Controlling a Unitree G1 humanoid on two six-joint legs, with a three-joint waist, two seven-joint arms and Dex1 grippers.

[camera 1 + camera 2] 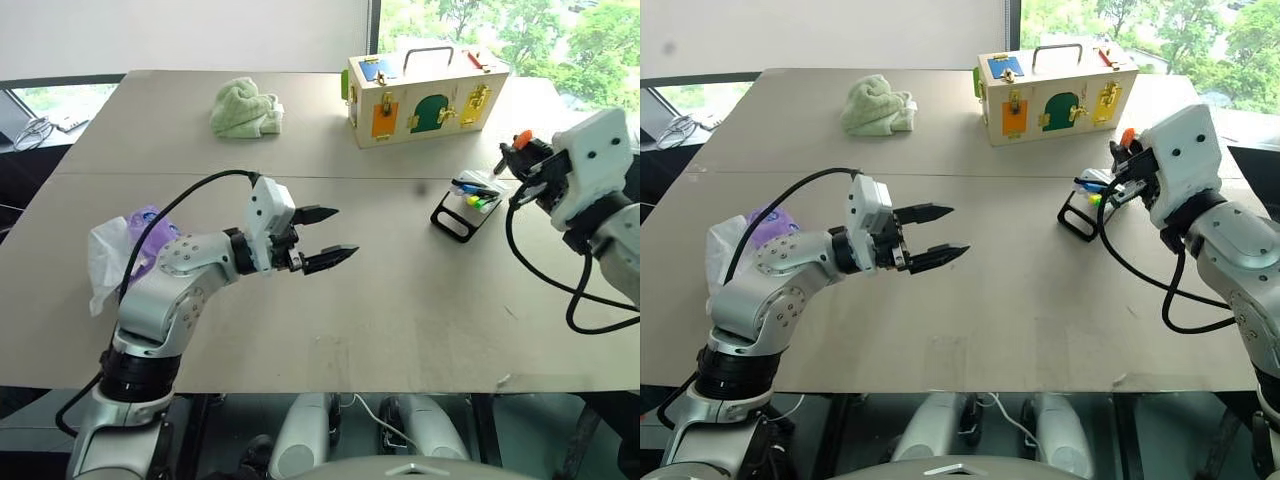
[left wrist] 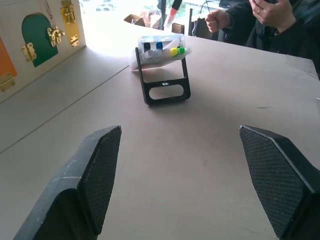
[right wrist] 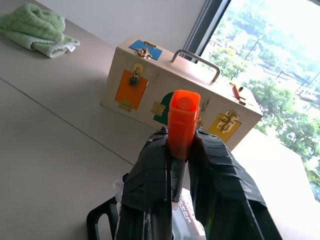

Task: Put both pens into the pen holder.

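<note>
Right now my right gripper clamps the orange-capped pen, cap up, barrel roughly upright, just above the pen holder. Blue pen already lies in it. Left gripper hangs empty, fingers spread, well apart.

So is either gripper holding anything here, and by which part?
The right gripper pinches the orange-capped pen by its barrel just below the cap. The left gripper is open, holding nothing.

no readable text, labels or numbers
</note>
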